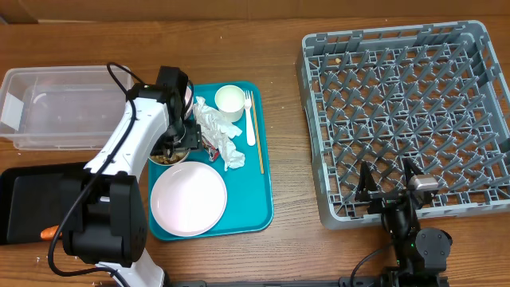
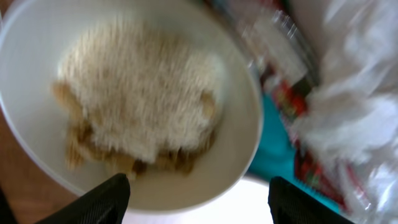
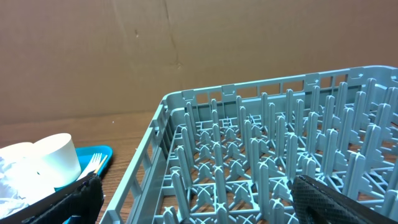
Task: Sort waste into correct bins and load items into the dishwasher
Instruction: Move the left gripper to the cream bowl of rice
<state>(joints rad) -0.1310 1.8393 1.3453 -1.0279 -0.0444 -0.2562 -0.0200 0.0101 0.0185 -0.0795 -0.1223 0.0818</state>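
Note:
A white bowl [image 2: 37,74] filled with beige food scraps [image 2: 137,93] fills the left wrist view. My left gripper [image 2: 199,208] is open just above the bowl's near rim, one finger [image 2: 99,202] at each side. The same bowl [image 1: 163,159] sits on the teal tray's left edge, mostly under my left gripper [image 1: 177,146]. Crumpled napkins [image 1: 217,131] and a red wrapper [image 1: 211,148] lie beside it. The pink plate [image 1: 189,198], cup [image 1: 229,100] and fork [image 1: 249,119] are on the tray too. My right gripper [image 1: 390,189] hangs open over the front of the dish rack [image 1: 406,104].
A clear tub [image 1: 56,104] stands at the far left, with the black tray [image 1: 32,203] in front of it and a carrot stick [image 1: 49,233] on that tray. A thin wooden stick [image 1: 260,147] lies on the teal tray [image 1: 255,199]. A brown cardboard wall [image 3: 124,56] stands behind.

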